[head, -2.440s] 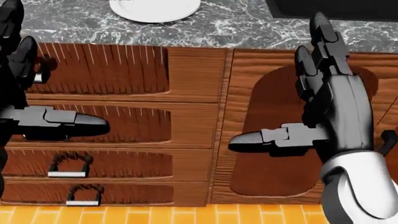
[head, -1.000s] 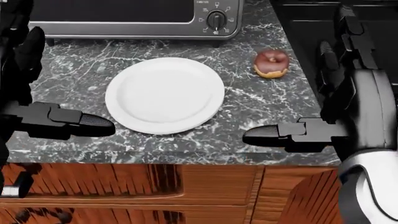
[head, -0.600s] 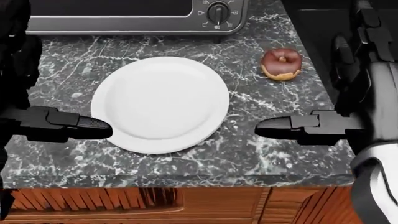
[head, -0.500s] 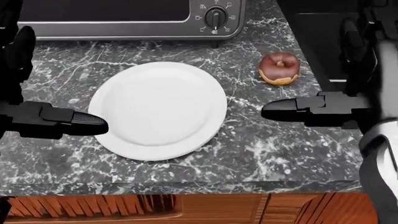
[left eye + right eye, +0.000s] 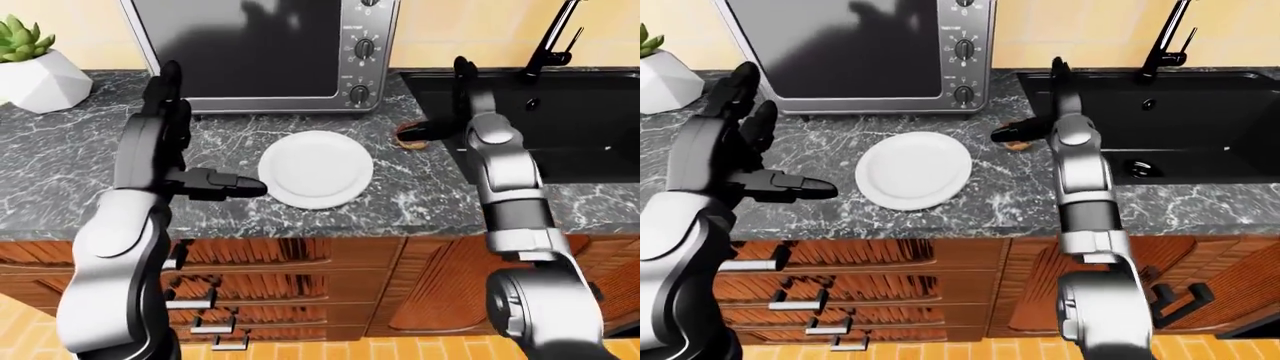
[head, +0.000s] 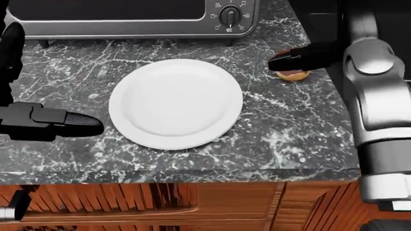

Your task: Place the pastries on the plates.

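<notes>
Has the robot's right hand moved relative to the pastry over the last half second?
Yes. The right hand has reached up the head view to the pastry, now covering its top.

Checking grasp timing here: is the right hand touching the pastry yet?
Cannot tell. In the head view the right hand overlaps the pastry from above, hiding any gap; the eye views show the same overlap.

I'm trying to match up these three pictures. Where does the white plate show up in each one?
Left-eye view: plate just right of centre, below the toaster oven.
Head view: plate near the middle, large, seen from above.
Right-eye view: plate left of centre.
Shared landmark: the toaster oven's knobs, above and right of the plate in every view.
</notes>
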Motion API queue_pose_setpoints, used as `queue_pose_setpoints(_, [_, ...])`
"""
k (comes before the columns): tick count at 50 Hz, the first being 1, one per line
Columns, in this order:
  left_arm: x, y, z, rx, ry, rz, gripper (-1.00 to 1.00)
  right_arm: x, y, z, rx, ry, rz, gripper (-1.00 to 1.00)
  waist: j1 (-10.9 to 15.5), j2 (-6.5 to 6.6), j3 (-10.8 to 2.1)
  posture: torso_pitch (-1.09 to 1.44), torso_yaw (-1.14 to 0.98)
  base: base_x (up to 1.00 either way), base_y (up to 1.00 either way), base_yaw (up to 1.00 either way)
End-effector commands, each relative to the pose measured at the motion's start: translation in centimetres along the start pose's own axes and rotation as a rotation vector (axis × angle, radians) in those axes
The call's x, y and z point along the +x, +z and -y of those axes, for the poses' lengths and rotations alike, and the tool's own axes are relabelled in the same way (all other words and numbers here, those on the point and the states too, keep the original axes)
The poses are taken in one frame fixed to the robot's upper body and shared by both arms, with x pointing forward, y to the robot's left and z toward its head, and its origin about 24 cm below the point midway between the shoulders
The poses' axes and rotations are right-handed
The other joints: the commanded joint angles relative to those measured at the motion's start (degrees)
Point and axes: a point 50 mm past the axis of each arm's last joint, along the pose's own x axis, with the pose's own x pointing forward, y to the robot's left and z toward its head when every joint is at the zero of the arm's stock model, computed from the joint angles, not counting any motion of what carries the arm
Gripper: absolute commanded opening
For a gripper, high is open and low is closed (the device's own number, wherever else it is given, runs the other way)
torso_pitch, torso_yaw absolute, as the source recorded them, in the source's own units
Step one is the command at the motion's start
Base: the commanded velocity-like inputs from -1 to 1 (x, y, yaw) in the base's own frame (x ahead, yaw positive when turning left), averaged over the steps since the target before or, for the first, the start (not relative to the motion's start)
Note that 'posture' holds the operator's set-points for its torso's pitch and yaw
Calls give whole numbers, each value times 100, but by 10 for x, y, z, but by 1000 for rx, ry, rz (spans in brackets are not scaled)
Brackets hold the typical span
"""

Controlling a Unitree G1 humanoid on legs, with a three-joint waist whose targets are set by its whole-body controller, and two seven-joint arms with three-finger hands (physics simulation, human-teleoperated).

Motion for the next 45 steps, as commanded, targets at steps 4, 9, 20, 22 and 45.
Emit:
queue_pose_setpoints(4, [-3, 13, -2, 6, 11, 76, 100, 15, 26, 4, -19, -49, 124, 100, -2, 23, -159, 0, 0, 0, 0, 0])
queue_pose_setpoints(9, [-4, 11, -3, 8, 12, 72, 100, 23, 16, 1, -60, -66, 88, 100, 12, 34, -175, 0, 0, 0, 0, 0])
queue_pose_setpoints(20, [-8, 9, -6, 9, 21, 67, 100, 26, 9, -12, -111, -116, 50, 100, 11, 56, -206, 0, 0, 0, 0, 0])
queue_pose_setpoints(22, [-8, 9, -7, 9, 25, 67, 100, 26, 8, -13, -114, -120, 44, 100, 8, 62, -210, 0, 0, 0, 0, 0])
queue_pose_setpoints(45, [-14, 9, -11, 13, 38, 66, 100, 25, 3, -35, -156, -50, 37, 41, -14, 102, -245, 0, 0, 0, 0, 0])
